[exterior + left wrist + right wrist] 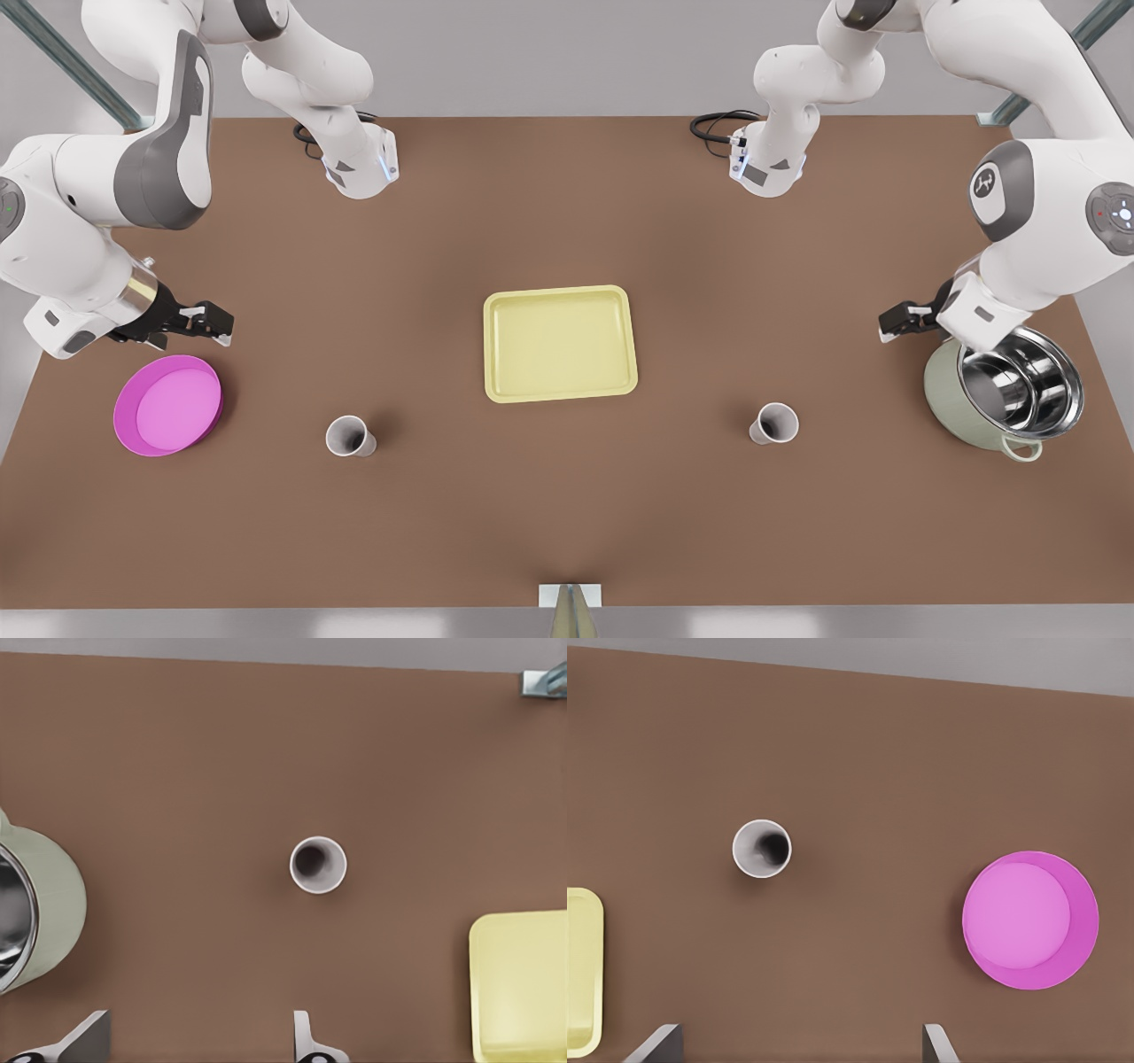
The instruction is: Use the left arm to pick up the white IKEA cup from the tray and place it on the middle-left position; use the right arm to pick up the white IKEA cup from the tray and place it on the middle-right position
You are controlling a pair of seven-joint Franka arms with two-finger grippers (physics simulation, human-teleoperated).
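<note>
We see both white cups already off the tray (560, 344), which lies bare at the table's centre. One cup (351, 436) stands upright on the table between the tray and the pink plate (168, 405); the other cup (774, 423) stands between the tray and the steel pot (1010, 390).

The left gripper (893, 321) hangs by the pot near the table's side edge, its fingers (306, 1041) spread wide and holding nothing. The right gripper (213, 321) hangs above the plate at the opposite side edge, fingers (939, 1045) likewise wide apart and empty.

We judge both placements done, with the arms pulled clear. What remains calls only for keeping clear of the standing cups, since a brush could tip them.
</note>
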